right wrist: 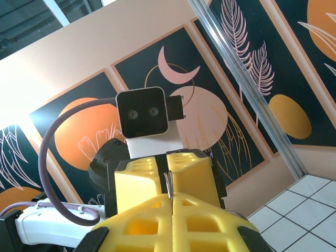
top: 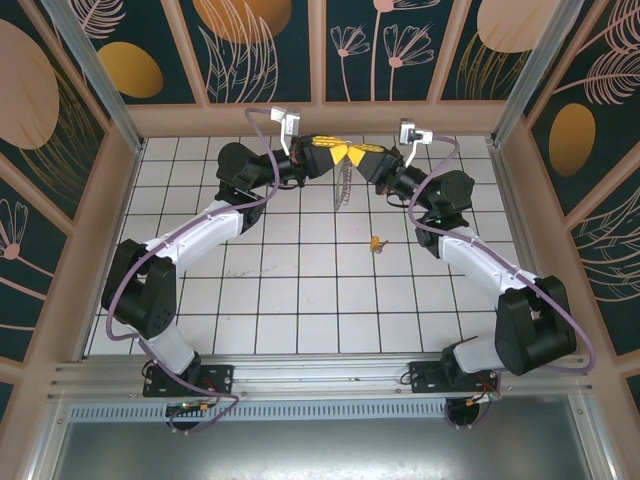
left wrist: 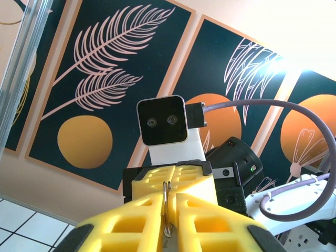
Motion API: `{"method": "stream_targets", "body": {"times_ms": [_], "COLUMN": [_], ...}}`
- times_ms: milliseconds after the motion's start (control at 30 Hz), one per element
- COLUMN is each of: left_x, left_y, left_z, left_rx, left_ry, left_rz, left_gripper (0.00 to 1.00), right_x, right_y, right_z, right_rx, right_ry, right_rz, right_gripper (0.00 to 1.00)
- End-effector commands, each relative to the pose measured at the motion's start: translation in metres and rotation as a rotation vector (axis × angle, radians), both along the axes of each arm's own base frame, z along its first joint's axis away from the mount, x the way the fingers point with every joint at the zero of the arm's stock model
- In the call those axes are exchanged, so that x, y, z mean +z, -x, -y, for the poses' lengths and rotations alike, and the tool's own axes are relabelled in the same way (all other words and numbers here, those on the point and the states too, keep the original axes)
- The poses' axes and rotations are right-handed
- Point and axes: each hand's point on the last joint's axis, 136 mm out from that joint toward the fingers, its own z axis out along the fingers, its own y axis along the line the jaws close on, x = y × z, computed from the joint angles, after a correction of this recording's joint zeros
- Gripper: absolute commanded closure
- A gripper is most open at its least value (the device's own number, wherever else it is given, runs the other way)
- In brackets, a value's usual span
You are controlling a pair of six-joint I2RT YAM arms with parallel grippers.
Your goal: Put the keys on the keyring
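One white-tiled table (top: 300,300) lies under everything, walled by panels painted with leaves and orange discs. Two arms rise from its near edge: the left arm (top: 200,235) bends up toward 1 o'clock and the right arm (top: 475,255) toward 11 o'clock, so their wrists meet at the table's 12 o'clock side.

There the left gripper (top: 338,151) and the right gripper (top: 357,153) face each other tip to tip, with their yellow fingers touching or nearly so. In the left wrist view, the left gripper (left wrist: 168,198) has its jaws pressed almost together on a thin metal wire, with the right gripper (left wrist: 171,176) directly opposite at 12 o'clock. In the right wrist view, the right gripper (right wrist: 169,202) is fully closed on the same wire, and the left gripper (right wrist: 167,165) sits just beyond it.

That wire is the keyring (top: 346,186). Both grippers pinch it, and from above it hangs as a thin grey strand at 6 o'clock below the meeting fingertips. Close up it shows as a narrow upright loop (left wrist: 167,206) between the pads, and again in the right wrist view (right wrist: 169,185).

The keys (top: 376,243) lie loose on the tiles as a tiny brass piece, between 5 and 6 o'clock from the grippers and well apart from the ring.
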Motion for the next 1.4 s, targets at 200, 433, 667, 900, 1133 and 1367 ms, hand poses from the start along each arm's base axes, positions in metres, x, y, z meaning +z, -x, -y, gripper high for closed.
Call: {"method": "stream_targets", "body": {"times_ms": [200,433,667,900,1133,1367], "left_x": [-0.001,-0.002,0.002,0.003,0.010,-0.005], "left_y": [0.007,0.005,0.007,0.005,0.008,-0.003], "left_z": [0.002,0.001,0.001,0.003,0.003,0.007], "left_rx": [-0.016,-0.001,-0.005,-0.011,-0.019,-0.002], "left_ry": [0.001,0.001,0.009,0.009,0.020,-0.004], "left_rz": [0.038,0.041,0.054,0.050,0.069,0.051], "left_gripper": [0.69,0.79,0.85,0.80,0.89,1.00], "right_x": [0.020,0.019,0.018,0.016,0.014,0.011], "right_y": [0.005,0.003,0.004,0.004,0.004,-0.001], "right_z": [0.005,0.009,0.009,0.006,0.006,0.009], "right_rx": [-0.021,-0.033,-0.027,-0.008,-0.011,-0.031], "right_ry": [-0.027,-0.029,-0.027,-0.017,-0.009,0.000], "right_rz": [0.079,0.073,0.070,0.069,0.067,0.052], "right_gripper": [1.00,1.00,1.00,1.00,1.00,0.96]}}
